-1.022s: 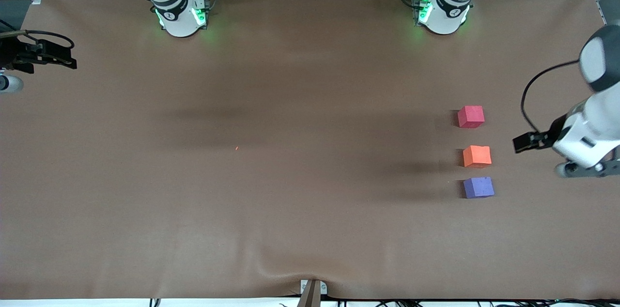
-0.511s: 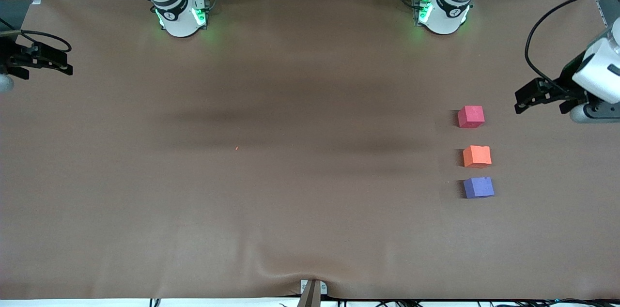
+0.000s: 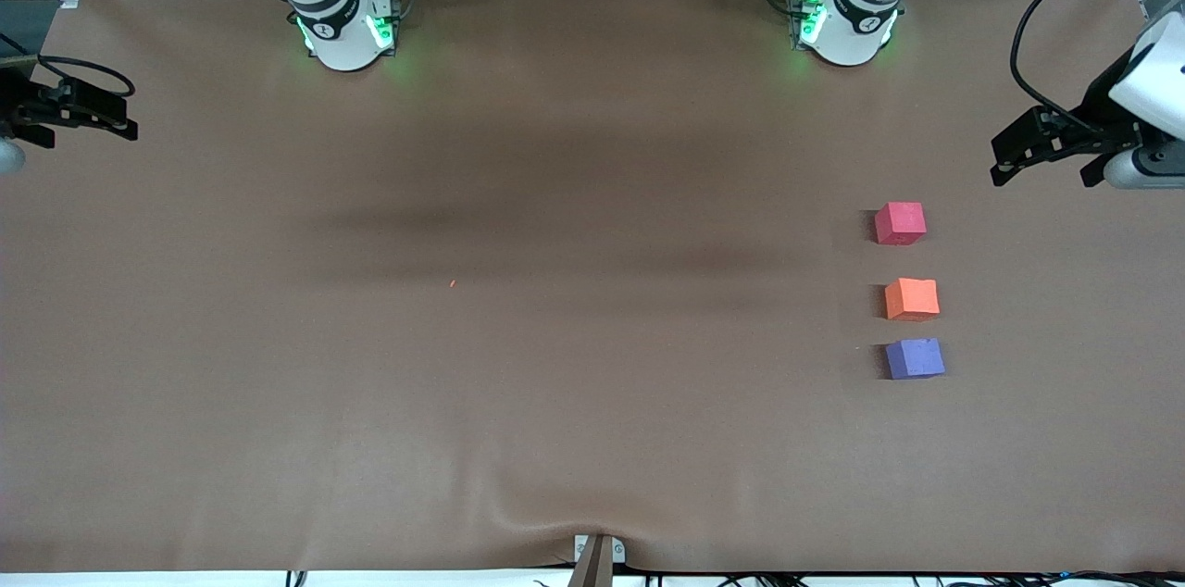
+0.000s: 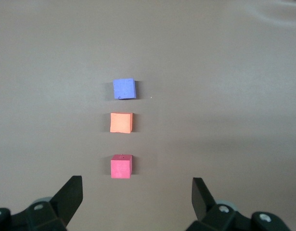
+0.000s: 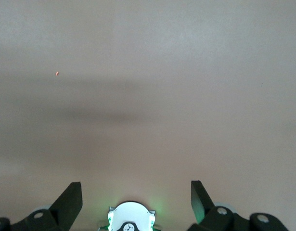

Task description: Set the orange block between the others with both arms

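Observation:
Three foam cubes lie in a row toward the left arm's end of the table. The orange block (image 3: 912, 299) (image 4: 121, 122) sits between the pinkish-red cube (image 3: 900, 223) (image 4: 121, 166) and the purple-blue cube (image 3: 915, 358) (image 4: 124, 89), which is nearest the front camera. None of the three touch. My left gripper (image 3: 1000, 161) (image 4: 136, 186) hangs open and empty over the table's end, off to the side of the pinkish-red cube. My right gripper (image 3: 128, 115) (image 5: 135, 190) waits open and empty over the right arm's end of the table.
Brown cloth covers the table, with a wrinkle (image 3: 518, 513) near a clamp (image 3: 597, 555) at the front edge. A tiny orange speck (image 3: 452, 283) (image 5: 57, 73) lies mid-table. The green-lit arm bases (image 3: 347, 27) (image 3: 847, 22) stand along the back edge.
My left gripper has drawn away from beside the orange block, toward the bases' side, and now hangs past the pinkish-red cube. The right gripper shifted slightly. The cubes have not moved.

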Controlling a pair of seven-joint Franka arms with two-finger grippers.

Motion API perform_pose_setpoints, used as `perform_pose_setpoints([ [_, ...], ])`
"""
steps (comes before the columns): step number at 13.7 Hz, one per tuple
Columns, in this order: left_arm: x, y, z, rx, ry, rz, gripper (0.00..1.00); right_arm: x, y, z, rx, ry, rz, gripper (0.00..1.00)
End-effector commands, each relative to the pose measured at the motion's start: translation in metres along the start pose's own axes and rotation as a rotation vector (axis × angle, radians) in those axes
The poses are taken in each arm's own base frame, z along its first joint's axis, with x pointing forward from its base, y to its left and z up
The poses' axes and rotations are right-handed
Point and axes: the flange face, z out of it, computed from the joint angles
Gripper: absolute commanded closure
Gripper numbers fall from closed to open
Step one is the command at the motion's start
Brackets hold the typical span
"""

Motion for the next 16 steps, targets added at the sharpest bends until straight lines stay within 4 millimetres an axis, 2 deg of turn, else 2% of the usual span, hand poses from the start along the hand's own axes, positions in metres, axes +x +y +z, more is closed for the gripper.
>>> perform_pose_setpoints([
  [1,-0.007,0.006,-0.007,-0.013,-0.001,-0.008,0.0,-0.012,0.003,-0.008,-0.003,-0.003,0.013,0.0],
  [7,-0.024,-0.01,-0.016,-0.002,-0.033,-0.015,0.0,-0.011,-0.001,-0.007,0.014,-0.005,0.004,0.0],
  [10,-0.049,-0.015,-0.012,0.003,-0.051,-0.019,0.0,-0.013,0.003,-0.006,0.036,-0.011,0.01,0.0],
  [13,-0.076,-0.011,-0.011,0.01,-0.062,-0.012,0.0,-0.012,0.002,-0.006,0.036,-0.01,0.008,0.0],
  [16,-0.071,-0.018,-0.014,0.02,-0.055,-0.021,0.0,-0.013,0.002,-0.007,0.031,-0.007,0.01,0.0],
])
